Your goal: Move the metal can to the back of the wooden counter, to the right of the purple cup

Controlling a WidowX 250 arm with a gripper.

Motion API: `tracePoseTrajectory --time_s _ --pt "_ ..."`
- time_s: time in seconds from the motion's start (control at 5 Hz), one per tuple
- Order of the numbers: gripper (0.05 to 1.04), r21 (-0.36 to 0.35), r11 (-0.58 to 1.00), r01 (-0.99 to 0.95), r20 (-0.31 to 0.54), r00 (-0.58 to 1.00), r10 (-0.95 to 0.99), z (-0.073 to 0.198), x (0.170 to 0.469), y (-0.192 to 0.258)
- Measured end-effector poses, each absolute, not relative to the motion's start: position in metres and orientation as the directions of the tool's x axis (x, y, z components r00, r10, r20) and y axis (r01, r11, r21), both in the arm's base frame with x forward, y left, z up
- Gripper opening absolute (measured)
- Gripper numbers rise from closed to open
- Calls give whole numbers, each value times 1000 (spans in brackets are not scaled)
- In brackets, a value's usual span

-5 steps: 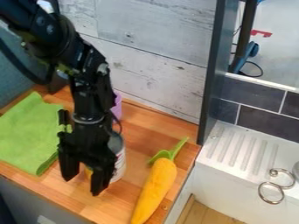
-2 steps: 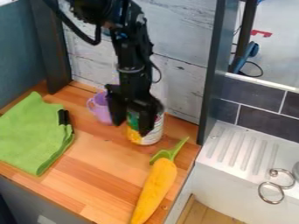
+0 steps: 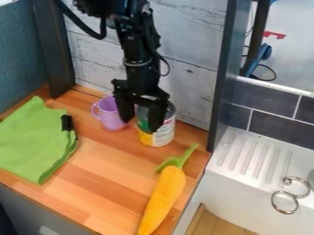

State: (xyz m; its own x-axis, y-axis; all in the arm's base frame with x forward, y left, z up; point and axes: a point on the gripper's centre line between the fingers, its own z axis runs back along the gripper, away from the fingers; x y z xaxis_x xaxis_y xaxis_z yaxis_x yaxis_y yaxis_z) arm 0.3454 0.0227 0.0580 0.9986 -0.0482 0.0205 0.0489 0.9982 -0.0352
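My black gripper (image 3: 141, 125) hangs above the wooden counter, near the back wall, open with its two fingers apart. One finger is in front of an upright can (image 3: 162, 134) with a green, yellow and white label and covers part of it. The other finger is at the can's left, overlapping the right side of a purple cup (image 3: 108, 114). Whether either finger touches the can, I cannot tell. A yellow carrot-shaped toy (image 3: 163, 197) with a green top lies toward the counter's front right.
A green cloth (image 3: 32, 142) lies on the counter (image 3: 101, 183) at the left, with a small black object (image 3: 67, 123) at its edge. A dark post (image 3: 222, 78) rises at the counter's right, beside a white sink (image 3: 236, 176) with metal rings (image 3: 285, 202).
From the front left, the gripper has gone back and to the right, toward the wall. The can has shifted the same way, bringing the cup into fuller view.
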Motion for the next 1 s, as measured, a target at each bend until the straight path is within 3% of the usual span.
tracePoseTrajectory --time_s 0.4,0.8,1.0 --pt "1000 14 999 38 -11 999 -38 71 326 29" --pt "1000 103 995 -3 -55 998 9 104 248 38" --pt "1000 123 991 44 -76 997 -34 108 220 41"
